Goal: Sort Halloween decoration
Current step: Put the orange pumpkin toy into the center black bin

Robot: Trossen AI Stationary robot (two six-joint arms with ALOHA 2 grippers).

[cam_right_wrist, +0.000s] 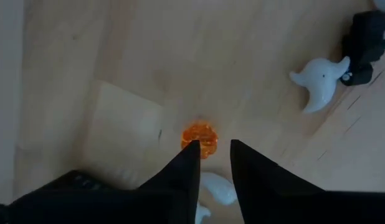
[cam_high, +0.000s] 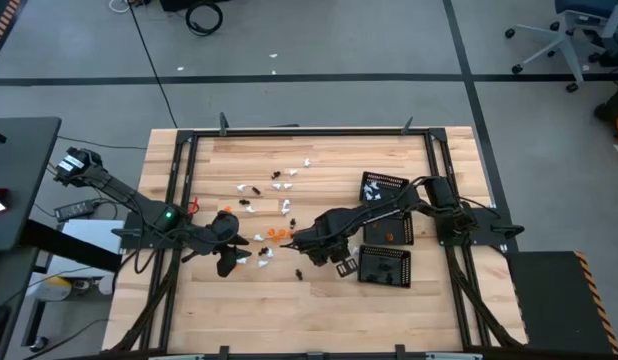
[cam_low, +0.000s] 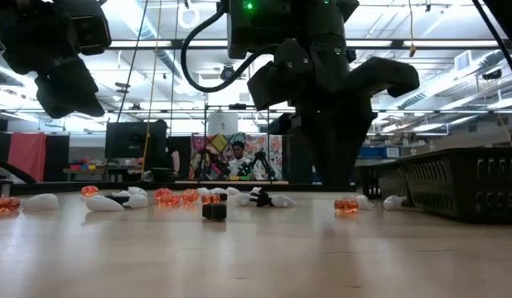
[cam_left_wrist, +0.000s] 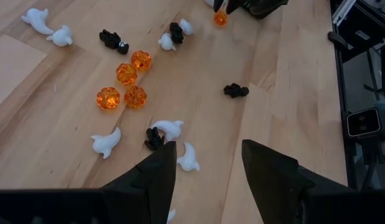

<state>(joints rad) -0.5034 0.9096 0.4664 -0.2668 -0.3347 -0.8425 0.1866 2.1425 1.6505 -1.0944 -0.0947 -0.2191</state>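
Currently, right gripper [cam_right_wrist: 213,152]: held narrowly parted just over an orange pumpkin [cam_right_wrist: 199,138], nothing gripped.
Left gripper [cam_left_wrist: 208,163]: held open above white ghosts [cam_left_wrist: 187,157].

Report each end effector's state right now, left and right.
Left end effector: open, empty, above small white plastic ghost trinkets.
Right end effector: fingers narrowly apart at a small translucent orange pumpkin trinket; grip cannot be told.

Above the wooden counter [cam_left_wrist: 286,81], the left gripper [cam_left_wrist: 208,171] hangs with fingers parted over a white ghost trinket [cam_left_wrist: 188,158], four orange pumpkins [cam_left_wrist: 125,85] clustered near scattered black pieces [cam_left_wrist: 236,91].
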